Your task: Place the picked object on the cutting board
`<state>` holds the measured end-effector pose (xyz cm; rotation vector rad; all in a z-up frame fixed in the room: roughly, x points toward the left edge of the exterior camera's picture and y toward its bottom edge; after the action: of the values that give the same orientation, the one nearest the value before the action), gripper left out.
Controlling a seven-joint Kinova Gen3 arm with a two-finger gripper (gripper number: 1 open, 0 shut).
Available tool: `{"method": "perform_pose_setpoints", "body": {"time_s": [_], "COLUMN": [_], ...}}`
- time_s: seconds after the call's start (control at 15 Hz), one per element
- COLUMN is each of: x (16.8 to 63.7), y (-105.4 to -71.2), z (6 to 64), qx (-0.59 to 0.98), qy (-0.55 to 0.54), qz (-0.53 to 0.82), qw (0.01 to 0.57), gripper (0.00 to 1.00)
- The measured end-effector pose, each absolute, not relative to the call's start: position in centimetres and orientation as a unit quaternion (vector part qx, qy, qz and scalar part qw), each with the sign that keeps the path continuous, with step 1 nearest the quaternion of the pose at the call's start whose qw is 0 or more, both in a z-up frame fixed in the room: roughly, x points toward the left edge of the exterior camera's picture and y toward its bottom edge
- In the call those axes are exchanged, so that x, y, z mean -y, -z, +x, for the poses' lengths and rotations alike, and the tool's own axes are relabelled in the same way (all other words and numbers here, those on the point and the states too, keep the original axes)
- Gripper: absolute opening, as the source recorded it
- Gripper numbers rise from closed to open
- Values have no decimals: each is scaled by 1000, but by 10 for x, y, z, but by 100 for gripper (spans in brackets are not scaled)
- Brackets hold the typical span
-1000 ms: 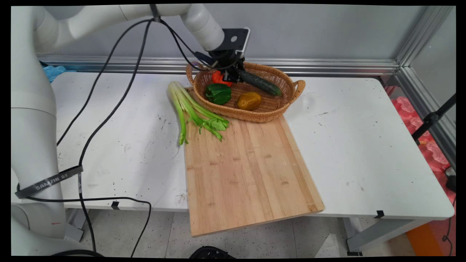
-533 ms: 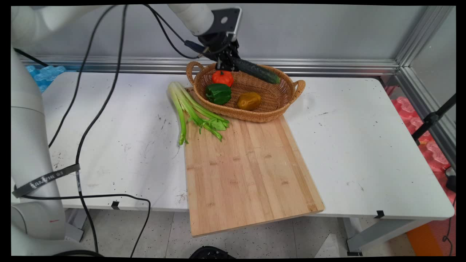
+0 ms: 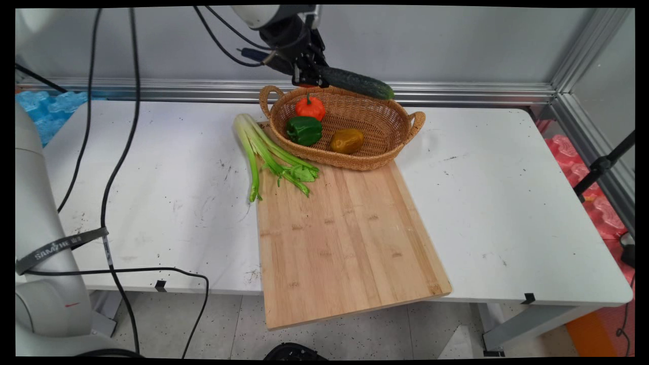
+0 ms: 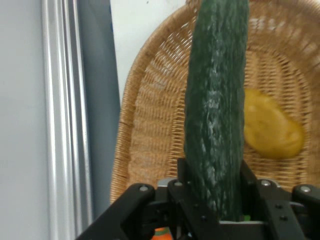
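Dark cucumber [image 3: 355, 82] — gripped (middle) — above basket [image 3: 385, 152].

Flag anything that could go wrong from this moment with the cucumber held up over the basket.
The gripper holds the cucumber by its middle, so the free ends could sag or it could slip from the fingers. If it dropped, it might hit the basket rim or the yellow pepper below.
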<state>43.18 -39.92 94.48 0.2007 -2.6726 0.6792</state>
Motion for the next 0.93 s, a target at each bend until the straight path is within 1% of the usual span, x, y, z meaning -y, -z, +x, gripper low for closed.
{"method": "perform_pose_setpoints", "body": {"time_s": [0.4,0.93], "x": [347,299], "y": [-967,-968], "z": [422,402], "qx": [944,936], "qy": [-206,-166], "qz": [113,153], "qw": [231,270], "gripper": [0,0]}}
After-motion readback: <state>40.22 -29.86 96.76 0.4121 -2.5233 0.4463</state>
